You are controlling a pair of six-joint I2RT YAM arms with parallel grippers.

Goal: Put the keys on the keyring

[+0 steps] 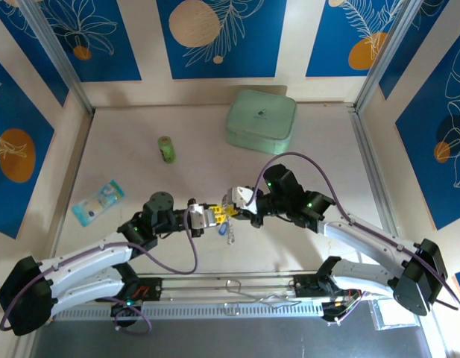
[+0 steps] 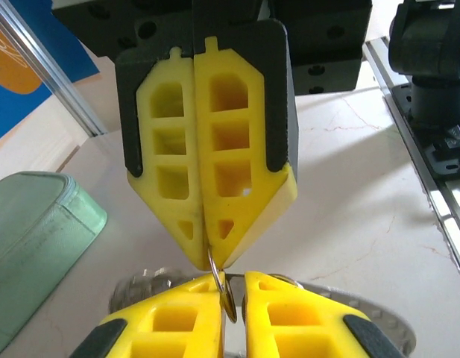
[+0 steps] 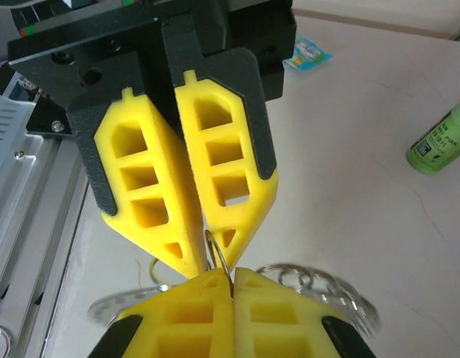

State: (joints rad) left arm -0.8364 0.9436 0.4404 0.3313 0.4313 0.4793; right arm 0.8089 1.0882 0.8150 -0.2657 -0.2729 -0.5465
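My two grippers meet tip to tip above the table's middle. A thin small ring [image 2: 229, 302] [image 3: 221, 258] runs between both pairs of yellow fingers. The right gripper [image 3: 233, 272] [image 1: 228, 209] [image 2: 209, 261] is shut on it. The left gripper [image 2: 233, 277] [image 1: 215, 215] [image 3: 211, 257] is still closing around it, with a narrow gap between its tips. Just beneath them the large bumpy keyring [image 3: 334, 291] [image 2: 140, 287] shows as a blur. A small silvery-blue key [image 1: 231, 234] dangles below the grippers. The dark-headed key is hidden.
A mint-green rounded case [image 1: 261, 121] [image 2: 36, 231] sits at the back. A green cylinder [image 1: 166, 149] [image 3: 438, 142] lies at the back left, and a blue-white packet [image 1: 98, 201] [image 3: 308, 52] at the left. A metal rail [image 1: 237, 287] runs along the near edge.
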